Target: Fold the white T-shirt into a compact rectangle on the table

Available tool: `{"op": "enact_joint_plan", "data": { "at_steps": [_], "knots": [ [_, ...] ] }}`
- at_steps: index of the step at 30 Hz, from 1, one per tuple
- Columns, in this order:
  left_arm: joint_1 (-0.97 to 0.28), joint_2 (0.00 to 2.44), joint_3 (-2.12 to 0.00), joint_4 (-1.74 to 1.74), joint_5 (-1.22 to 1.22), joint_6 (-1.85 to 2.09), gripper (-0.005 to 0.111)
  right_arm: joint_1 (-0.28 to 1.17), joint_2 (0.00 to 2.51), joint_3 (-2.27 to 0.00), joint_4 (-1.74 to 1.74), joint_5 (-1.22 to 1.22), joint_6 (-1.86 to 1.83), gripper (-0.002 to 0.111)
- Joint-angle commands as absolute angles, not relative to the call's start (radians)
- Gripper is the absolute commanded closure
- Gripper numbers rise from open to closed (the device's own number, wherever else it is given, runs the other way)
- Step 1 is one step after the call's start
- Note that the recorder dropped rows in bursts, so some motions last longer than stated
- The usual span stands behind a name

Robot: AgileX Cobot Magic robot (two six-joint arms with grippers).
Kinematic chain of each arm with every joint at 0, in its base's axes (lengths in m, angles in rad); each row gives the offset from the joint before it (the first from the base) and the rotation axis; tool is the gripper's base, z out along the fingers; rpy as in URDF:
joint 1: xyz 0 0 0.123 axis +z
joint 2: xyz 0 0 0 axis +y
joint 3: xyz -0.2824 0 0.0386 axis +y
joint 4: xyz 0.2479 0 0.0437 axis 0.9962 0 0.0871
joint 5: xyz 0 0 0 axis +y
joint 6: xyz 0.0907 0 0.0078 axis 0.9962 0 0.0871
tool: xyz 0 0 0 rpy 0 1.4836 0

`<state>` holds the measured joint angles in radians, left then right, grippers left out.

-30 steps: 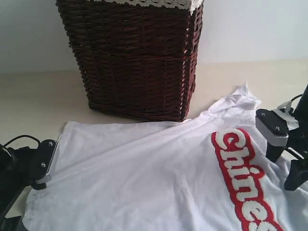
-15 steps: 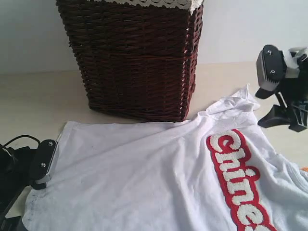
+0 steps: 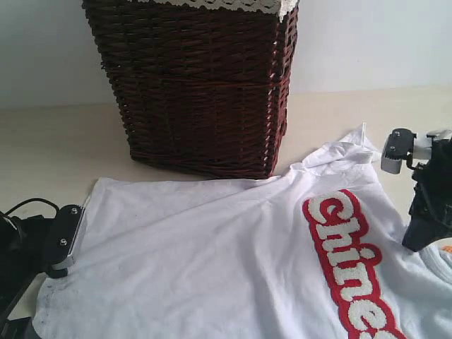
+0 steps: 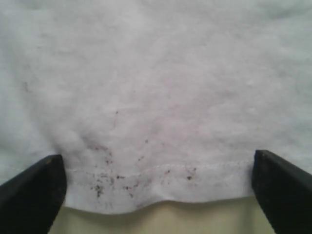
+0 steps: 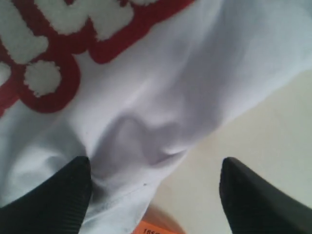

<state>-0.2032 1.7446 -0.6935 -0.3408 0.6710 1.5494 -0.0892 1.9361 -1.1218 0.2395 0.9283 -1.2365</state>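
Standing wide apart, the left fingers (image 4: 30,195) flank the speckled hem of the white T-shirt (image 4: 156,87), gripping nothing. The right fingers (image 5: 53,197) are likewise spread and empty, one tip over rumpled cloth by the orange neck tag (image 5: 156,227), the other over bare desk (image 5: 273,122). The shirt lies spread on the desk, lettering up, just before a dark wicker basket (image 3: 198,92).

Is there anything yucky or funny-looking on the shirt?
Yes. The white T-shirt has little dark specks sprinkled along its hem, just in front of the open left tool. That makes this edge look dirty.
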Motion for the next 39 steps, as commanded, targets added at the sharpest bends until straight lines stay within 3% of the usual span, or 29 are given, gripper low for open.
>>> {"op": "enact_joint_plan", "data": {
  "at_steps": [1,7,16,21,24,30,31,39],
  "knots": [
    [-0.209,1.779,-0.672,-0.329,0.681,1.54,0.007,-0.095,1.958,-1.123,0.308,0.936,-1.226,0.053],
    [-0.209,1.779,-0.672,-0.329,0.681,1.54,0.007,-0.095,1.941,-1.123,0.389,0.951,-1.226,0.106],
    [-0.209,1.779,-0.672,-0.329,0.681,1.54,0.007,-0.087,1.898,-1.123,0.532,1.007,-1.228,0.108],
    [-0.209,1.779,-0.672,-0.329,0.681,1.54,0.007,-0.007,1.892,-1.123,0.515,1.026,-1.166,0.108],
    [-0.209,1.779,-0.672,-0.329,0.681,1.54,0.007,0.07,1.892,-1.123,0.507,1.024,-1.15,0.101],
    [-0.209,1.779,-0.672,-0.329,0.681,1.54,0.007,0.185,1.902,-1.123,0.468,1.013,-1.112,0.054],
    [-0.209,1.779,-0.672,-0.329,0.681,1.54,0.007,0.189,1.904,-1.123,0.468,1.005,-1.089,0.05],
    [-0.209,1.779,-0.672,-0.329,0.681,1.54,0.007,0.189,1.791,-1.123,0.366,0.852,-0.965,0.047]
  ]
}}
